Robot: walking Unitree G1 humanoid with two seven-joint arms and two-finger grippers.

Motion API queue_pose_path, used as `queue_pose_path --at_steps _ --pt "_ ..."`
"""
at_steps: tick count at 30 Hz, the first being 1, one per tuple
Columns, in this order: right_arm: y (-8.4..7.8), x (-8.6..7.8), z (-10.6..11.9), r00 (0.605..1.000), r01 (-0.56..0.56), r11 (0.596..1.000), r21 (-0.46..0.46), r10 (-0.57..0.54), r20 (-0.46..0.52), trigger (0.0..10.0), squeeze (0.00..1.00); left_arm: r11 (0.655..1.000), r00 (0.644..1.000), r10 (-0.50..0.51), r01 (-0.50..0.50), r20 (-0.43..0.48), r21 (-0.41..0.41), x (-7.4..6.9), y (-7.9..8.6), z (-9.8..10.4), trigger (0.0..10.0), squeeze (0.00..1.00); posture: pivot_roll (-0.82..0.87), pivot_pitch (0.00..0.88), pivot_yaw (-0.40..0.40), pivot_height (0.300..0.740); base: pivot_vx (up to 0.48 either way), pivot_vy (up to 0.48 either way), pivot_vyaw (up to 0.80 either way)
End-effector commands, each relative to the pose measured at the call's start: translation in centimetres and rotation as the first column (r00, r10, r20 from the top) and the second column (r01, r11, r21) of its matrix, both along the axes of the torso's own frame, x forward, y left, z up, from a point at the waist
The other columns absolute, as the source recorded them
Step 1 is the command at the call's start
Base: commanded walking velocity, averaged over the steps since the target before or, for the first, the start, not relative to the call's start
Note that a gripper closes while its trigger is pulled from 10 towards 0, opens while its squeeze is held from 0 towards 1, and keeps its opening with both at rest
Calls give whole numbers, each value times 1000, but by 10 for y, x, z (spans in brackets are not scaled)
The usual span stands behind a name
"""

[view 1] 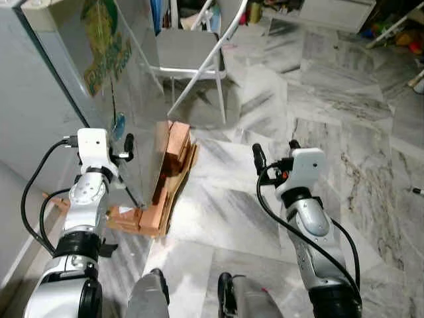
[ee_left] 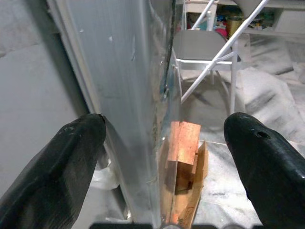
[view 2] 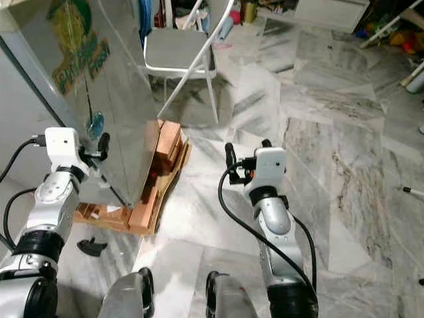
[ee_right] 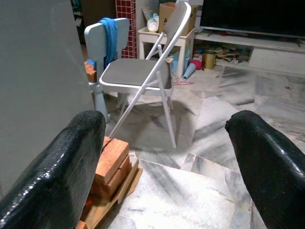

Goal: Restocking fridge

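The silver fridge [view 1: 136, 93] stands at my left, shut, with a green sticker [view 1: 101, 40] on its shiny front. My left gripper [view 1: 124, 147] is raised close to the fridge's corner edge [ee_left: 133, 95]. Its fingers [ee_left: 66, 162] are open, one on each side of that edge, and hold nothing. My right gripper [view 1: 275, 151] hangs open and empty in mid-air over the marble floor, pointing towards the folding chair [ee_right: 143, 71]. No groceries can be seen.
Orange bricks [view 1: 175, 156] and cardboard [view 1: 169, 205] lie stacked against the fridge's foot. A grey folding chair [view 1: 189, 50] stands just beyond. A TV stand [ee_right: 267, 47] with clutter is further back. Marble floor [view 1: 344, 132] spreads to the right.
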State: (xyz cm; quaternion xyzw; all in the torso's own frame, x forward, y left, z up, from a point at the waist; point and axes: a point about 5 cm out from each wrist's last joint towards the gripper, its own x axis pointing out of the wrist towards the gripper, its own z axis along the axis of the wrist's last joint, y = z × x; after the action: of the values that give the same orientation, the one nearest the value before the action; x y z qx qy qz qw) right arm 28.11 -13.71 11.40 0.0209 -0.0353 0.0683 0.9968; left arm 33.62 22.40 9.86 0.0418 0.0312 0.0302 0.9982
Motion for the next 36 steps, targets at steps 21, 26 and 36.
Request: queue_pose_path --at_steps 21,26,36 --pt "-2 -2 5 1000 -1 1000 0 1 10 10000 0 998 999 40 -41 4 41 16 -4 4 10000 0 26 171 -52 740 0 0 0" --pt "-3 -5 3 999 -30 1000 4 30 -14 10000 0 964 967 -242 231 79 136 24 -61 21 10000 0 41 170 -59 740 0 0 0" --pt "-34 -38 -11 996 19 999 -35 -21 -82 10000 0 554 556 -828 787 77 270 -33 -179 23 10000 0 36 168 -53 740 0 0 0"
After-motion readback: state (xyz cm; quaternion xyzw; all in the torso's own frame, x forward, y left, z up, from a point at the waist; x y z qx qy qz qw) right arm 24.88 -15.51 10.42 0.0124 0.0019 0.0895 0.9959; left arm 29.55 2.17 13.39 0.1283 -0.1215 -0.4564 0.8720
